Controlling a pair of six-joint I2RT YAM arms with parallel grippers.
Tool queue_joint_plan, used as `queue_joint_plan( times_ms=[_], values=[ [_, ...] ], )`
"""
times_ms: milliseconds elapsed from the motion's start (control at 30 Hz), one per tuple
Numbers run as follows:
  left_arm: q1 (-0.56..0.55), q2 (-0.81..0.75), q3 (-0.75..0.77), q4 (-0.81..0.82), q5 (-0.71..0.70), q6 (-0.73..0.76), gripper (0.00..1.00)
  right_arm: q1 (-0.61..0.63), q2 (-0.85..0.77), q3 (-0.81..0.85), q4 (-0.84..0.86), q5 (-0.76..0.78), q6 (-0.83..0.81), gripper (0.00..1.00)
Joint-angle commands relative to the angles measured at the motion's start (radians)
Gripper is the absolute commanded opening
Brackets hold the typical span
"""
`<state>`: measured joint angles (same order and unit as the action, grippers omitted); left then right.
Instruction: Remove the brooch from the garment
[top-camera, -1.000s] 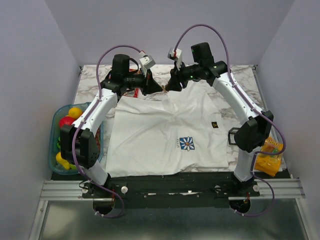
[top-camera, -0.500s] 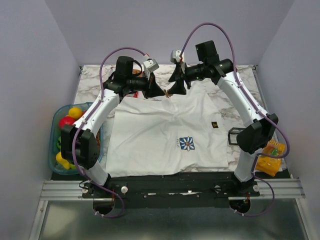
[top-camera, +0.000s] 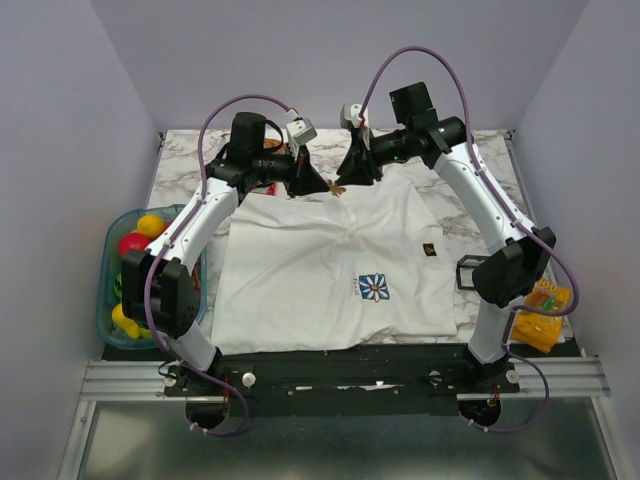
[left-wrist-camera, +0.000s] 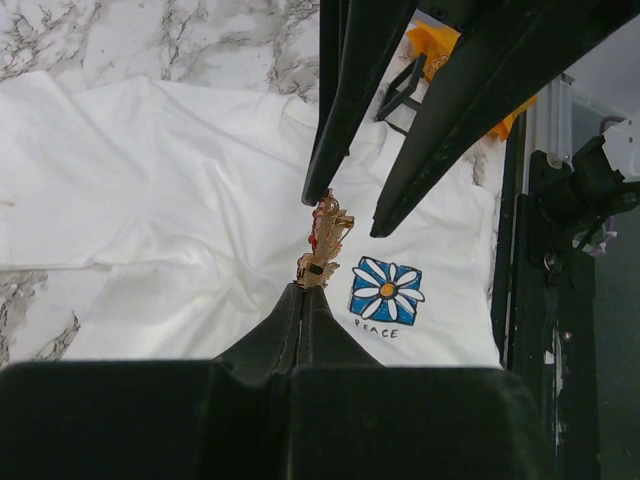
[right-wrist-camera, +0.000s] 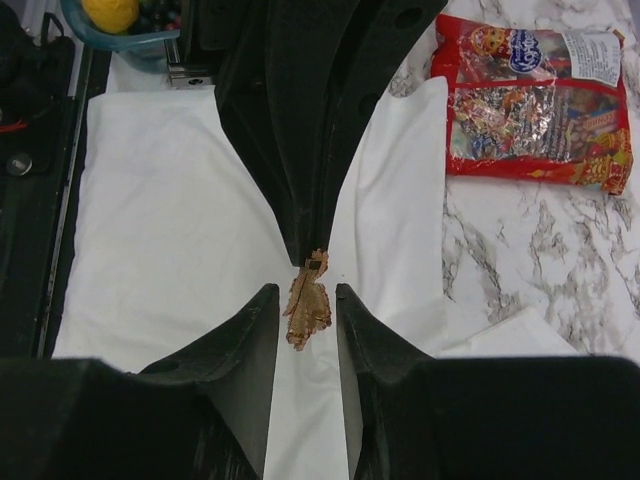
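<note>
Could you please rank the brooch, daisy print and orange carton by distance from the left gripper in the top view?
1. Tiny orange-red brooch, pinched at the left gripper's tips.
2. Blue-and-white daisy print, centre of the white T-shirt.
3. Orange carton, far right, near edge.

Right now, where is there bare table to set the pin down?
Bare marble shows at the far left corner, beyond the fruit bin, and at the far right corner. Crowded: the snack bag beside the left claw, and the shirt mid-table.
</note>
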<state>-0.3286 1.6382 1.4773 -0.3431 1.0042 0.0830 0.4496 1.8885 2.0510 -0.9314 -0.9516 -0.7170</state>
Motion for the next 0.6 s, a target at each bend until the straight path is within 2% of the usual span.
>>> queue_joint_plan(
  times_ms=[0, 367, 467, 567],
  values=[
    [-0.001, -0.020, 0.012, -0.014, 0.033, 0.017, 0.00, -0.006, 0.023, 0.028, -0.026, -0.024, -0.004, 0.33],
    [-0.001, -0.023, 0.017, -0.016, 0.040, 0.020, 0.00, -0.005, 0.031, 0.012, -0.017, 0.005, 0.008, 0.32],
    [-0.001, -0.021, 0.014, -0.014, 0.039, 0.021, 0.00, -0.006, 0.032, 0.011, -0.017, 0.007, 0.010, 0.29],
    [-0.001, -0.021, 0.014, -0.016, 0.037, 0.023, 0.00, -0.006, 0.034, 0.011, -0.015, 0.005, 0.010, 0.20]
  ],
)
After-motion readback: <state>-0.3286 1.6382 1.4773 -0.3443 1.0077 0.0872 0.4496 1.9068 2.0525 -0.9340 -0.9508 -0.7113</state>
